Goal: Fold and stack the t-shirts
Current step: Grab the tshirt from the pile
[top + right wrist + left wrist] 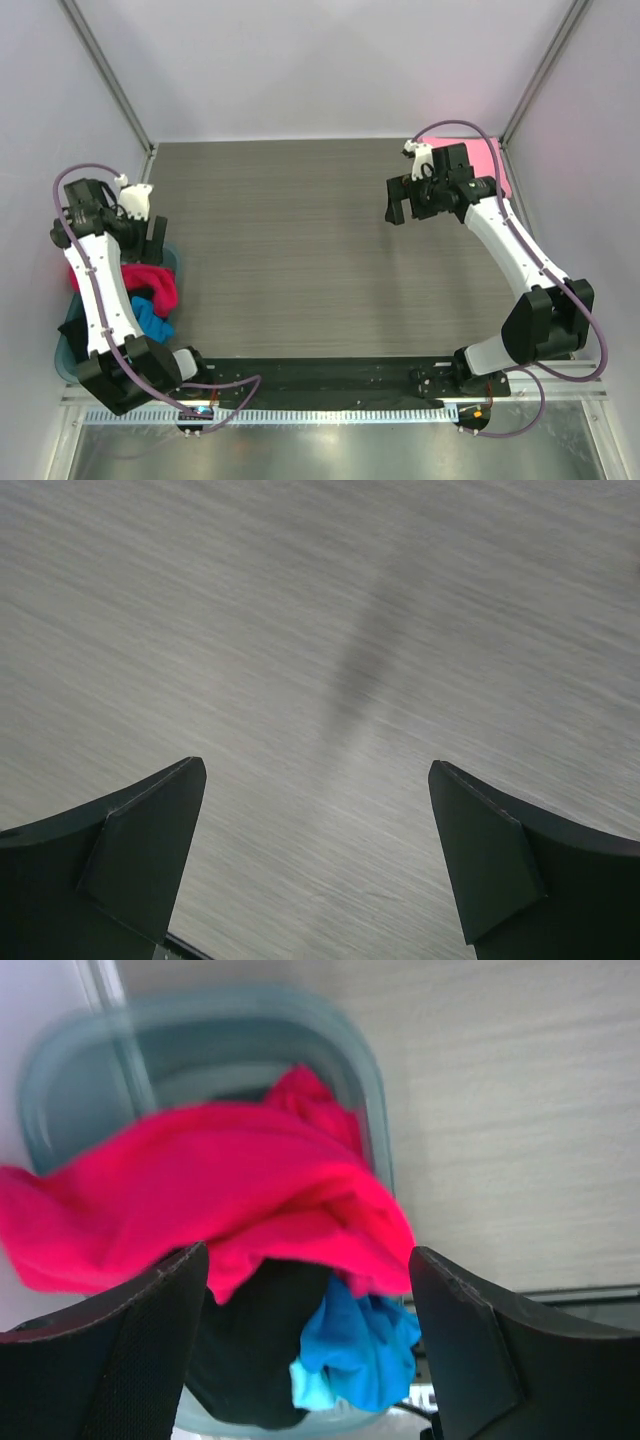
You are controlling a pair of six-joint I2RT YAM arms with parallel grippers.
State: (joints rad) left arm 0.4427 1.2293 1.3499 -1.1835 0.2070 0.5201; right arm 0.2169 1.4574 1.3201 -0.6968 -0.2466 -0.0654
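Surface: grey wood-grain table (300,250), pale walls on three sides. Item one, a blue-grey basket (372,1090) at the table's left edge, holding an unfolded heap: crimson t-shirt (230,1180) on top, bright blue t-shirt (355,1355) and black t-shirt (245,1360) beneath it. The crimson cloth runs crosswise in the left wrist view, between the two fingers' lines, and spills over the basket's rim on one side. Item two, a light pink t-shirt (490,160), lying flat in the far right corner, partly hidden behind the right arm. Left gripper (308,1260): jaws spread wide, nothing between them, hanging directly over the heap with the crimson shirt below and centred — clearly the nearer arm for a first pick. Its arm rises from the base and doubles back, wrist tipped down into the basket. Right gripper (318,768): jaws likewise spread and bare, facing plain tabletop; the arm reaches out to the far right, the pink shirt just behind its wrist. Judgement — the next move calls for a straight descent of the left arm onto the crimson shirt.
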